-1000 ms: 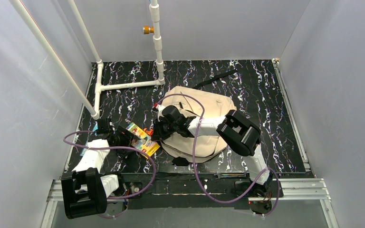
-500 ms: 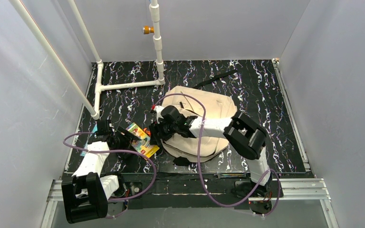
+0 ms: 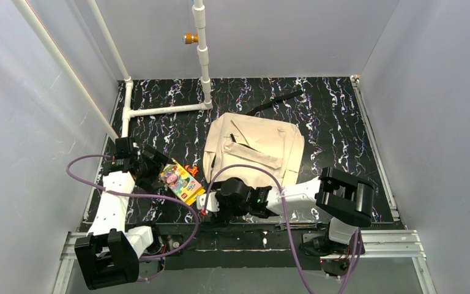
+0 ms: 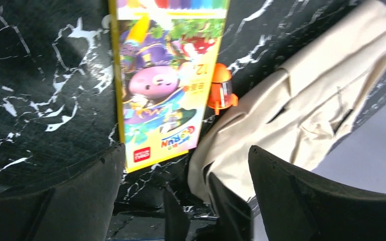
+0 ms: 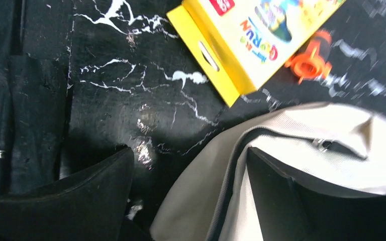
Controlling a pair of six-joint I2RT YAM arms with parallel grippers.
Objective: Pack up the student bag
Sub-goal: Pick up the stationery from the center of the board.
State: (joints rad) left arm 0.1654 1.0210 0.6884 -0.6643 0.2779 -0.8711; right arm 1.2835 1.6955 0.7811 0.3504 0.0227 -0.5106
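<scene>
The student bag (image 3: pixel 254 150), beige with black zips, lies flat in the middle of the black marbled table. A yellow crayon box (image 3: pixel 182 182) lies to its left, with a small orange object (image 3: pixel 190 169) between them. My left gripper (image 3: pixel 152 164) stands open just left of the box, nothing between its fingers. In the left wrist view the crayon box (image 4: pixel 163 85), orange object (image 4: pixel 220 93) and bag (image 4: pixel 301 110) lie ahead of the left gripper (image 4: pixel 186 165). My right gripper (image 3: pixel 211 203) is open at the bag's near left corner; the bag's edge (image 5: pixel 281 150) runs between its fingers (image 5: pixel 306 201).
A white pipe frame (image 3: pixel 159 110) stands at the back left, with an upright pipe (image 3: pixel 202 55) behind the bag. A black strap (image 3: pixel 275 101) trails from the bag's far side. Grey walls close in the table on three sides.
My right gripper has opened and pulled back from over the bag to its near left corner. My left gripper has opened and lifted, off the crayon box.
</scene>
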